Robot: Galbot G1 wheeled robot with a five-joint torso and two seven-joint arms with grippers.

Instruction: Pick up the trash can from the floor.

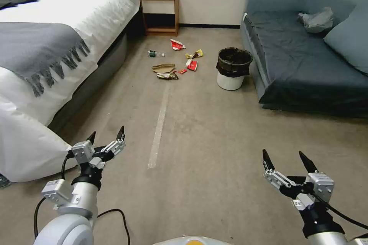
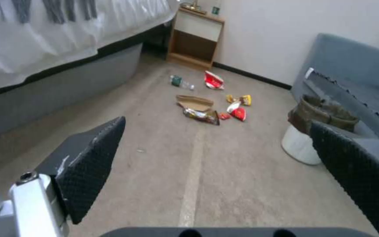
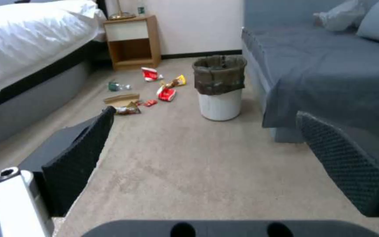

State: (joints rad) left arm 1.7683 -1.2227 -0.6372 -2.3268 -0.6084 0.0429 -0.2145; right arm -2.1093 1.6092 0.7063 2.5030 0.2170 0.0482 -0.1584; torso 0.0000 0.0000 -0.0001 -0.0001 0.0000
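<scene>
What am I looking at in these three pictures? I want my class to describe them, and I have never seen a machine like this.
It is a wheeled robot with two arms in a bedroom. One picture comes from a camera on its head, looking down at the floor. The other two come from cameras on its wrists, so the dark pads at their edges are the claw fingers. The left claw and right claw are both open, hold nothing, and hang above the carpet near the robot. Farther off stands the bin, white with a black liner, upright beside the sofa. Litter lies scattered on the carpet between the bin and the bed. A nightstand stands by the wall.
</scene>
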